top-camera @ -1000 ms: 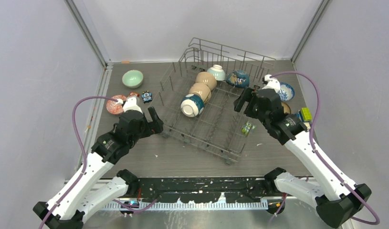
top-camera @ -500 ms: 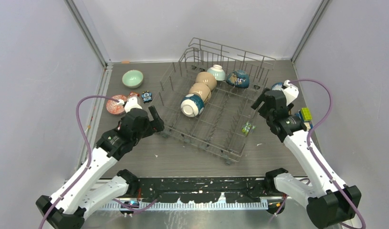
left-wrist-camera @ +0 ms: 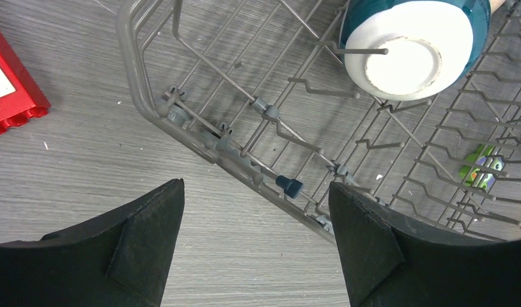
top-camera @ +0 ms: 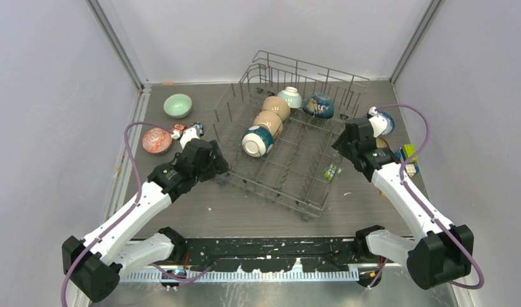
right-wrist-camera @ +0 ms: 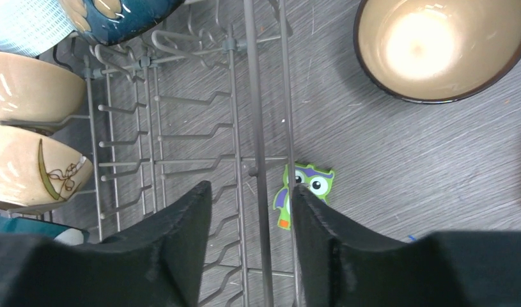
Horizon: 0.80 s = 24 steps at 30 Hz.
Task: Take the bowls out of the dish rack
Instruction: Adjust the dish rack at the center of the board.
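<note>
The grey wire dish rack (top-camera: 307, 183) holds a white-teal bowl (top-camera: 257, 141), two tan bowls (top-camera: 269, 121), a pale bowl (top-camera: 290, 96) and a dark blue bowl (top-camera: 319, 105). A mint green bowl (top-camera: 178, 105) and a pink-red bowl (top-camera: 157, 139) sit on the table at the left. My left gripper (left-wrist-camera: 256, 188) is open and empty over the rack's near-left corner (left-wrist-camera: 142, 83), with the white-teal bowl (left-wrist-camera: 408, 45) ahead. My right gripper (right-wrist-camera: 251, 188) is open and empty, its jaws astride the rack's right side wire (right-wrist-camera: 252, 96). A tan bowl with a dark brown rim (right-wrist-camera: 440, 45) stands upright outside the rack.
A red block (left-wrist-camera: 11, 83) lies left of the left gripper. A green owl figure (right-wrist-camera: 305, 192) lies on the table under the rack's right edge. A blue-white patterned bowl (top-camera: 385, 121) shows behind the right arm, and small blocks (top-camera: 408, 153) lie near the right wall.
My left arm has moved right to the rack's near-left corner. My right arm has drawn back from over the rack to its right edge.
</note>
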{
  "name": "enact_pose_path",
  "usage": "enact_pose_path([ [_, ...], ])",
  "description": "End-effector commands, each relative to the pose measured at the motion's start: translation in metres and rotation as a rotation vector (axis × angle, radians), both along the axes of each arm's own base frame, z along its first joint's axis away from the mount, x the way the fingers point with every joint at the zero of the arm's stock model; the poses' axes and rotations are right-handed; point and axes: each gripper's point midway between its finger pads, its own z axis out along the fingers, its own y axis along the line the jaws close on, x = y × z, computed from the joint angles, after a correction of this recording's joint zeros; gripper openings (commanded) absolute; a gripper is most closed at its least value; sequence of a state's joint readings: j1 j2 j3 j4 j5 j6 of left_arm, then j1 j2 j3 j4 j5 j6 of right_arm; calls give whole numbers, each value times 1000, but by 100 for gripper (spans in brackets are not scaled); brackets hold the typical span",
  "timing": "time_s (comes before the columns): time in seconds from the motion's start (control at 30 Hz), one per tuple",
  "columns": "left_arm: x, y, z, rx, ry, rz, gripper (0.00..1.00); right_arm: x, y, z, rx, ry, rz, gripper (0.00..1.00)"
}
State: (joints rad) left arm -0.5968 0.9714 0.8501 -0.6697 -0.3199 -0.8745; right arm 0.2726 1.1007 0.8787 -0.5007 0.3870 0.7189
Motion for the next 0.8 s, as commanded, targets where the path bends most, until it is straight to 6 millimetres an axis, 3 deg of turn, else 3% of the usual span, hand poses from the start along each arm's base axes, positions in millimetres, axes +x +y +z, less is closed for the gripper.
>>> enact_pose_path([
  [0.0,12,-5,4,-29,-32,28,83,8,11,12,81,-61,5,48],
  [0.13,15,-6,0,-21,-19,37,79,0,16,11,113,-51,24,39],
  [0.27,21,-10,-1,-21,-15,41,67,-8,18,12,134,-42,35,29],
  [0.5,31,-13,-3,-1,-8,50,52,-20,22,20,150,-36,67,22],
  [0.63,37,-14,3,19,-27,38,46,-26,25,19,170,-29,85,16],
  [0.77,44,-15,9,47,-40,18,34,-33,28,16,191,-15,98,13],
])
